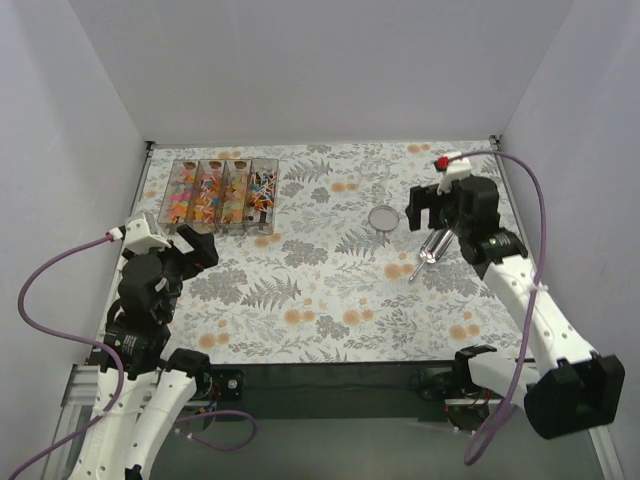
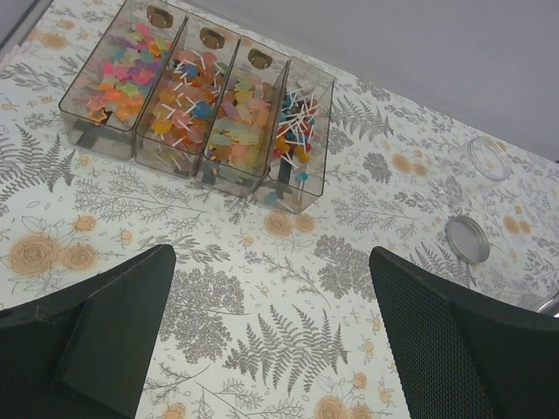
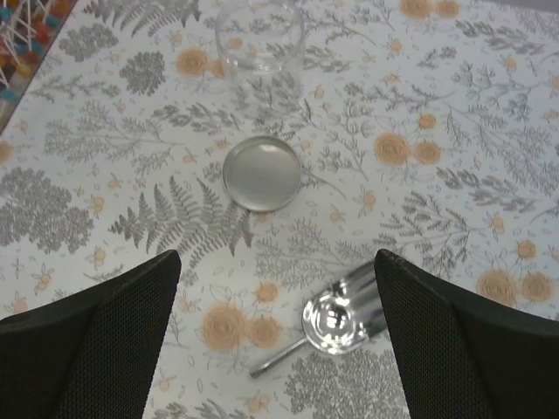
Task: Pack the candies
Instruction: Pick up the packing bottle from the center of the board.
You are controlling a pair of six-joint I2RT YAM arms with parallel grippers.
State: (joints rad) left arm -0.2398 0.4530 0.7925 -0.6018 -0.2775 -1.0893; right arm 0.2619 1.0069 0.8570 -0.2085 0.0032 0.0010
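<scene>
The candies (image 1: 222,192) are many tiny wrapped sweets in mixed colours, filling four clear bins (image 2: 122,144) that stand side by side at the far left of the table. My left gripper (image 1: 193,245) hovers open just in front of the bins, and in its wrist view (image 2: 271,262) only tablecloth lies between the fingers. My right gripper (image 1: 430,215) is open over the far right. Below it, a metal scoop (image 3: 336,319) lies on the cloth close to the right finger (image 3: 454,340). The scoop (image 1: 428,255) is empty.
A round metal lid (image 3: 261,172) lies flat beyond the scoop, also in the top view (image 1: 383,217). An empty clear jar (image 3: 258,35) stands upright just past the lid. The flowered tablecloth (image 1: 330,290) covers the table, with white walls on three sides.
</scene>
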